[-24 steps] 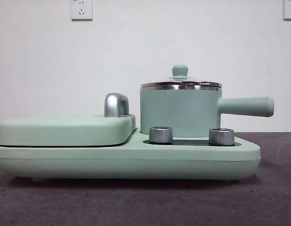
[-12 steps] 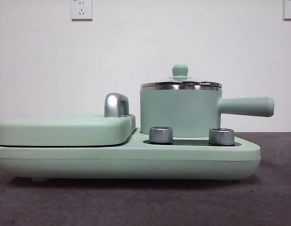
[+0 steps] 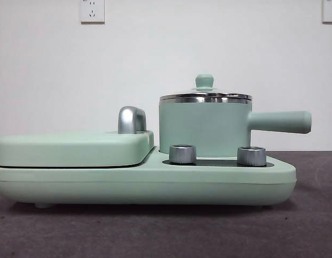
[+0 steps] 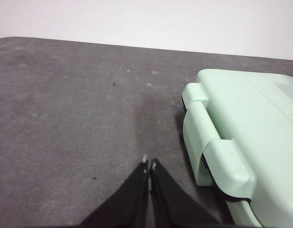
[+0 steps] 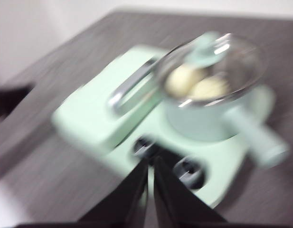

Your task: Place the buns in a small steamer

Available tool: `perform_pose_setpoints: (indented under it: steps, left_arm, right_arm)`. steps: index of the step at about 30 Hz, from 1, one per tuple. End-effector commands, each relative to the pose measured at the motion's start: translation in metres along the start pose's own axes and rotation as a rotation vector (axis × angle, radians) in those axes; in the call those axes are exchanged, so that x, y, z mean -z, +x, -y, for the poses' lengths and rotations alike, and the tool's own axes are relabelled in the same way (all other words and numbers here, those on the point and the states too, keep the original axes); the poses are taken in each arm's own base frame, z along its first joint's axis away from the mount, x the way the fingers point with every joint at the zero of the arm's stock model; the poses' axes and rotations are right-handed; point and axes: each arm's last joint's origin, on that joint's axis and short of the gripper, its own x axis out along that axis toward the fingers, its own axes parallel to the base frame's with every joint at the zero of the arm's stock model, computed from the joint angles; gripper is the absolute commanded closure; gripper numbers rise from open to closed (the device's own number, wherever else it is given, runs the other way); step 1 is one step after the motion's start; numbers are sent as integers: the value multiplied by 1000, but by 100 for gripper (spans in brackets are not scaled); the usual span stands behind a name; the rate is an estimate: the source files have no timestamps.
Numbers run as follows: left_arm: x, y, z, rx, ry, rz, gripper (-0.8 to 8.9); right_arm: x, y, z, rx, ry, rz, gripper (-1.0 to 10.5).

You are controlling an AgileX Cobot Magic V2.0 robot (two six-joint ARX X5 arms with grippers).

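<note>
Mint-green cooking station point(image 3: 144, 183) on the dark worktop point(image 3: 166, 231), seen level from the front. The small steamer point(image 3: 205, 129) sits on the right-hand hob, directly behind two chrome knobs point(image 3: 183, 153), its straight side handle point(image 3: 278, 122) pointing right and clear of the flat griddle point(image 3: 74, 149) on the left, whose chrome handle point(image 3: 132, 120) rises beside the pot. The glass lid with its green knob point(image 3: 204, 81) is seated on the chrome rim, so from the front the pot's contents are hidden.

The right wrist view, though motion-blurred, looks down through the lid: the buns point(image 5: 196, 84) appear as two pale rounded shapes lying side by side inside the steamer, under the closed lid. Judged from this, the placement is complete and the lid has been set on to close the pot.

The right pincer point(image 5: 150, 164) hangs above the near edge of the station, its jaws together and empty, apart from every object. The left pincer point(image 4: 149, 164) hovers over bare worktop just left of the station's left end point(image 4: 231, 142), jaws likewise together and holding nothing; it waits out of the way. Neither arm enters the front view.
</note>
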Motion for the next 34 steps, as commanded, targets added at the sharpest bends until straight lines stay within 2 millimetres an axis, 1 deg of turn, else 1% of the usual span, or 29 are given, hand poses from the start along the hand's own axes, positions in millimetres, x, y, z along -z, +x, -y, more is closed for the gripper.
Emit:
perform_pose_setpoints:
  steps: [1,4,6,10,13,15,18,25,30,34]
  left_arm:
    - [7,2,-1,-6,9,-23,805]
    - [7,2,-1,-6,9,-23,805]
    - [7,2,-1,-6,9,-22,805]
    - [7,2,-1,-6,9,-22,805]
    - [7,2,-1,-6,9,-23,805]
    - [7,2,-1,-6,9,-22,805]
    - [7,2,-1,-6,9,-23,805]
    - [7,2,-1,-6,9,-23,805]
    - [7,2,-1,-6,9,-22,805]
    - [7,2,-1,-6,9,-22,805]
  right_arm:
    - [15,11,18,114,0,118,928]
    - [41,24,42,263,14,258,928]
    - [59,29,56,336,23,318,928]
    - [91,34,77,465,57,328,928]
    - [105,34,87,533,75,336,928]
    - [110,33,91,566,81,348,928]
    - [111,31,93,590,72,360,927]
    - [113,29,93,625,-65,314,928]
    - [119,31,94,629,-53,266,928]
    - [120,31,95,637,-83,251,928]
